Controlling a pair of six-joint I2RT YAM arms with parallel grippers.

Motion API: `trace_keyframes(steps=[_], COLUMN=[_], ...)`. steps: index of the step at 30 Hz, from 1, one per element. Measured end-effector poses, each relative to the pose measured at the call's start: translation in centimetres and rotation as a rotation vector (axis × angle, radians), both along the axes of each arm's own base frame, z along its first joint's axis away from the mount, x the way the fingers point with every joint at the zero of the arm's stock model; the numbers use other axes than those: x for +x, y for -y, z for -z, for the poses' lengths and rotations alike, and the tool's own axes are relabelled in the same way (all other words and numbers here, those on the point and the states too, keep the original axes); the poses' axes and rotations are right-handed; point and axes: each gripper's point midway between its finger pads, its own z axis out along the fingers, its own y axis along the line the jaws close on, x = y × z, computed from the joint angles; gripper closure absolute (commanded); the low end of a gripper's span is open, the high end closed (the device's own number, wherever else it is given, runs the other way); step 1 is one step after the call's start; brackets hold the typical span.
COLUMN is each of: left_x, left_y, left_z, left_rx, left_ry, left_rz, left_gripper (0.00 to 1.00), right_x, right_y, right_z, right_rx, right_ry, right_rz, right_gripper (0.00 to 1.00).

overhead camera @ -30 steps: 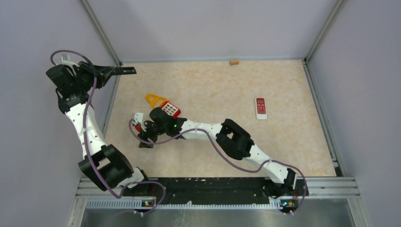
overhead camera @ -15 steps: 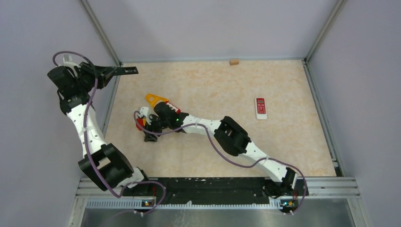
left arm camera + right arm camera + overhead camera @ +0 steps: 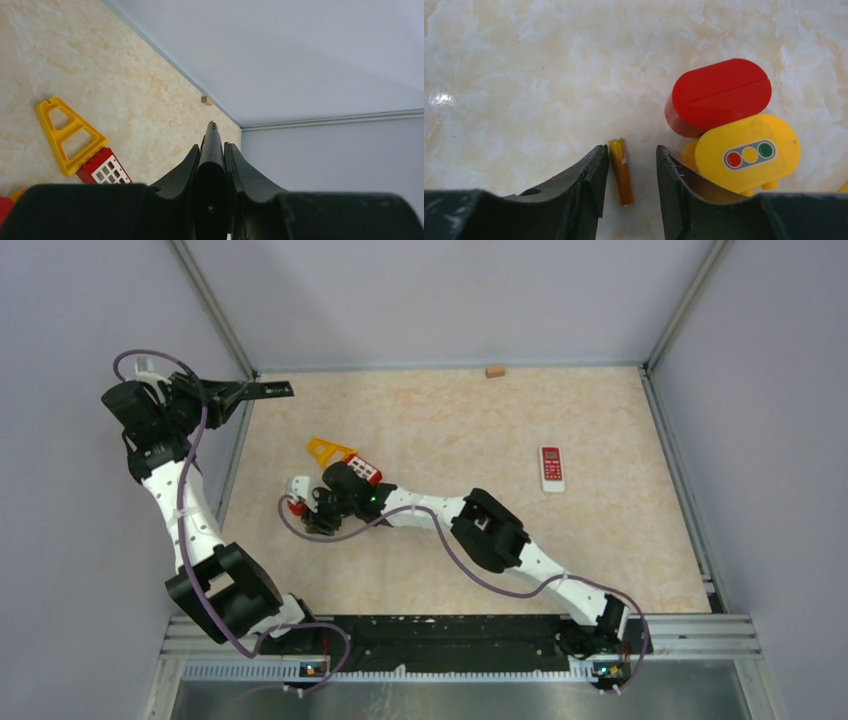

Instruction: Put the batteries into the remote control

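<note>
A red and white thing with buttons lies flat near the table's right edge, well apart from both arms. Toward the left edge, the right gripper (image 3: 629, 155) is down at the tabletop, jaws partly open around a tiny amber stick (image 3: 620, 172) that lies flat, unclamped; whether it is a battery I cannot tell. Just beside it sit a red block (image 3: 719, 95) and a yellow block (image 3: 749, 150). The left gripper (image 3: 212, 150) — raised by the far-left corner — is closed on a slim dark bar (image 3: 211, 170)
</note>
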Motion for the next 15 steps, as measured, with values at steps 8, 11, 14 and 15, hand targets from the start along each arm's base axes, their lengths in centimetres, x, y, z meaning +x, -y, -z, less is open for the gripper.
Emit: trace_keyframes(steps=[8,11,14,15], left_x=[0.0,0.0,0.0,0.1], left_y=[0.0,0.0,0.0,0.0], left_z=[-0.1,-0.1,-0.1,-0.1], left_rx=[0.001,0.002,0.002,0.003], left_ry=[0.003,0.005,0.005,0.007], left_rz=[0.0,0.0,0.0,0.0], left_gripper=[1.0,1.0,1.0,1.0], right_x=[-1.2,-1.2,-1.2,-1.2], right_y=[-0.2,-0.1,0.7,1.1], right_z=[-0.1,-0.1,-0.3,-0.4], right_rx=[-0.006,-0.019,-0.044,-0.053], right_ry=[0.093,0.121,0.128,0.126], right_rz=[-0.016,0.006,0.042,0.052], right_gripper=[0.91,0.96,0.99,1.0])
